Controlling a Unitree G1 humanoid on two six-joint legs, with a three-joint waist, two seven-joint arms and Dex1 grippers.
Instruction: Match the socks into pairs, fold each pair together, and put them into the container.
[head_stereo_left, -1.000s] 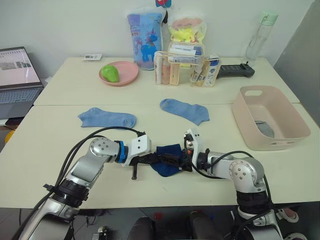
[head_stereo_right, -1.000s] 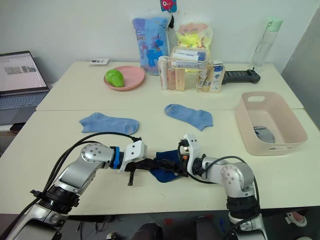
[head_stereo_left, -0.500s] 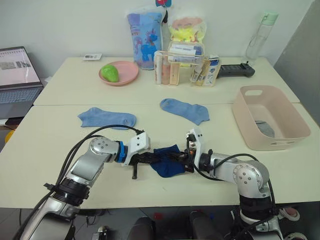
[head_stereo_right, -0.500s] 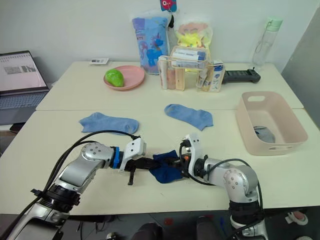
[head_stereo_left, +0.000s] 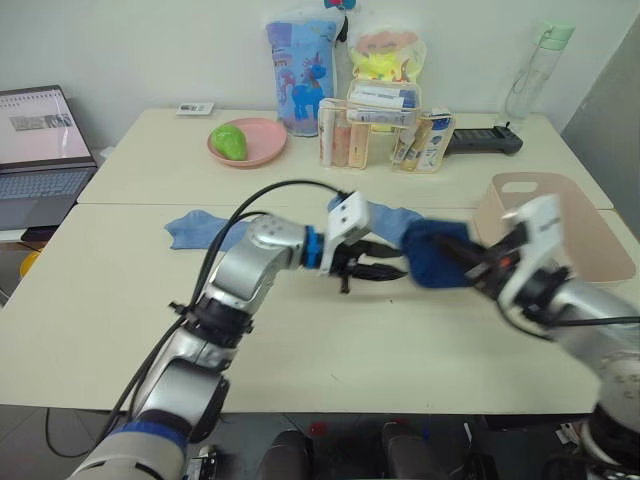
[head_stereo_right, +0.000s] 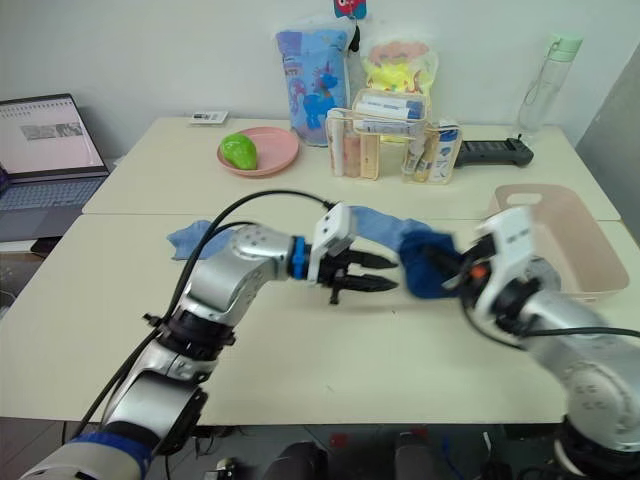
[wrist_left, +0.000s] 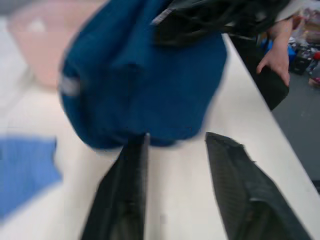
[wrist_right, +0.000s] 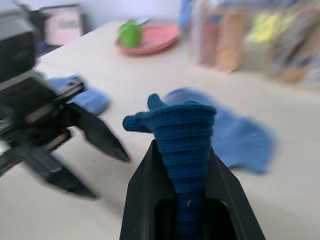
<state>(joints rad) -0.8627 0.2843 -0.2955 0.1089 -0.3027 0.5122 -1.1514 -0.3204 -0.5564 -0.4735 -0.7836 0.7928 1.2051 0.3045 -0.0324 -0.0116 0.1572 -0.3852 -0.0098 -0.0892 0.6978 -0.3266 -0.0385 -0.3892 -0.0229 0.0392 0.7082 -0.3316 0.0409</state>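
My right gripper (head_stereo_left: 462, 262) is shut on a folded bundle of dark navy socks (head_stereo_left: 432, 254), held above the table just left of the pale pink container (head_stereo_left: 528, 186). In the right wrist view the navy socks (wrist_right: 183, 131) stand pinched between its fingers. My left gripper (head_stereo_left: 386, 266) hovers open right beside the bundle, with nothing between its fingers (wrist_left: 128, 196). One light blue sock (head_stereo_left: 198, 229) lies flat on the left of the table. Another light blue sock (head_stereo_left: 392, 217) lies behind my left gripper. My right arm hides part of the container.
At the back stand a pink plate (head_stereo_left: 262, 150) with a green object, a clear organiser (head_stereo_left: 386, 128), a unicorn bag (head_stereo_left: 300, 62), a bottle (head_stereo_left: 532, 68) and a black device (head_stereo_left: 484, 143). A laptop (head_stereo_left: 40, 140) sits far left. A person's hand (wrist_left: 273, 54) shows beyond the table edge.
Both arms have risen off the table and swung right toward the container. My left gripper has opened and let go of the navy socks; my right gripper has shut on them.
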